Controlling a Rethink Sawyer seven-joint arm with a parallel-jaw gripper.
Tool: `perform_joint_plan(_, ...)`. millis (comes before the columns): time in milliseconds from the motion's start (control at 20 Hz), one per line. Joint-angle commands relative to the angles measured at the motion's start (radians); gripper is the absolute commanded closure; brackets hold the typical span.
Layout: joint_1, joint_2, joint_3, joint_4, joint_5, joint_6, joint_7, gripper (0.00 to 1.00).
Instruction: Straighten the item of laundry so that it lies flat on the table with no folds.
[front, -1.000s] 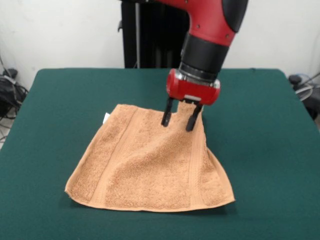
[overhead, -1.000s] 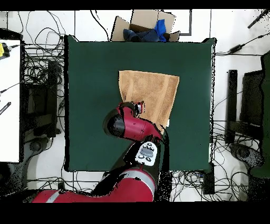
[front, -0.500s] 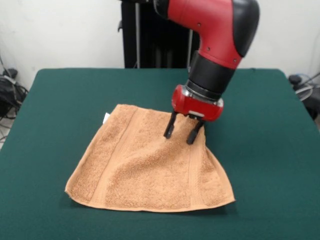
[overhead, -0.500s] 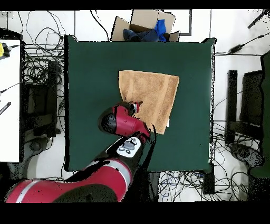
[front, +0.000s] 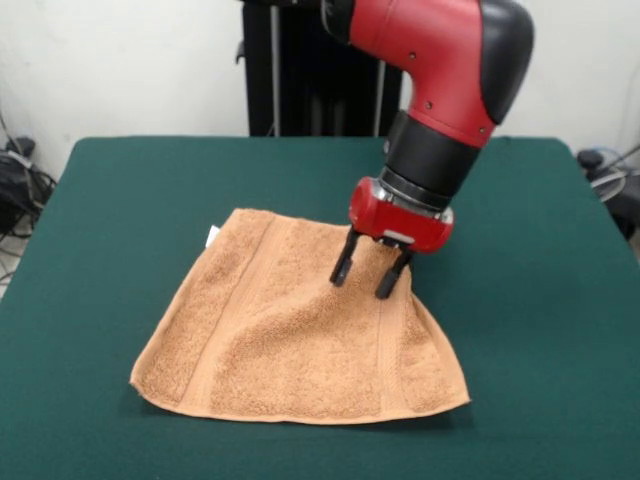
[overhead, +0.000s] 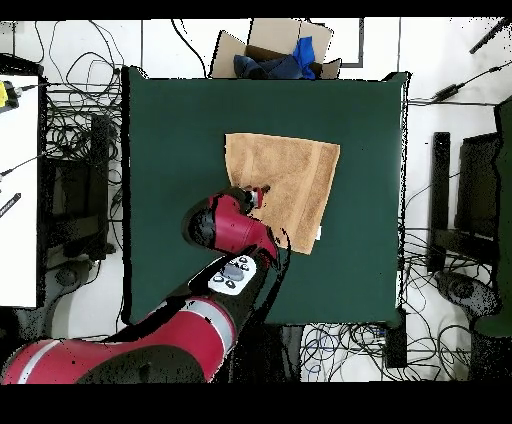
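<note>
The tan terry towel (front: 300, 320) lies spread on the dark green table (front: 120, 200), a little left of centre, with flat woven bands near its left and right edges and a small white tag (front: 212, 237) at its far left corner. Its far right corner is hidden behind my gripper (front: 366, 277). The gripper's two black fingers stand apart, tips down on or just over the towel by the right band, with nothing clamped between them. In the overhead view the towel (overhead: 290, 175) lies mid-table and the gripper (overhead: 258, 196) is at its lower left edge.
A cardboard box (overhead: 270, 45) with blue cloth stands beyond the table's far edge in the overhead view. Cables lie on the floor round the table. The robot's black pedestal (front: 300, 80) stands behind the table.
The gripper has moved a little to the right and down toward the towel's right band in the front view. The arm has swung round behind it. The towel has hardly moved.
</note>
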Motion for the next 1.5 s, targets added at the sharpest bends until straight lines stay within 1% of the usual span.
perform_joint_plan(50,-0.034,0.034,0.028,-0.058,0.007,-0.003,0.191,0.00)
perform_joint_plan(300,-0.064,0.003,0.050,-0.041,-0.033,-0.006,0.175,0.00)
perform_joint_plan(450,-0.071,-0.019,0.067,-0.034,-0.035,0.011,0.175,0.00)
perform_joint_plan(700,-0.107,-0.056,0.113,-0.019,-0.042,0.054,0.170,0.00)
perform_joint_plan(750,-0.097,-0.087,0.109,-0.011,-0.031,0.101,0.170,0.00)
perform_joint_plan(800,-0.088,-0.095,0.103,-0.014,-0.022,0.125,0.172,0.00)
perform_joint_plan(1050,-0.076,-0.095,0.098,-0.029,-0.008,0.148,0.178,0.00)
perform_joint_plan(1200,-0.070,-0.110,0.093,-0.020,-0.005,0.168,0.182,0.00)
perform_joint_plan(1400,-0.056,-0.155,0.080,-0.018,0.007,0.253,0.189,0.00)
perform_joint_plan(1500,-0.049,-0.164,0.070,-0.026,0.011,0.284,0.195,0.00)
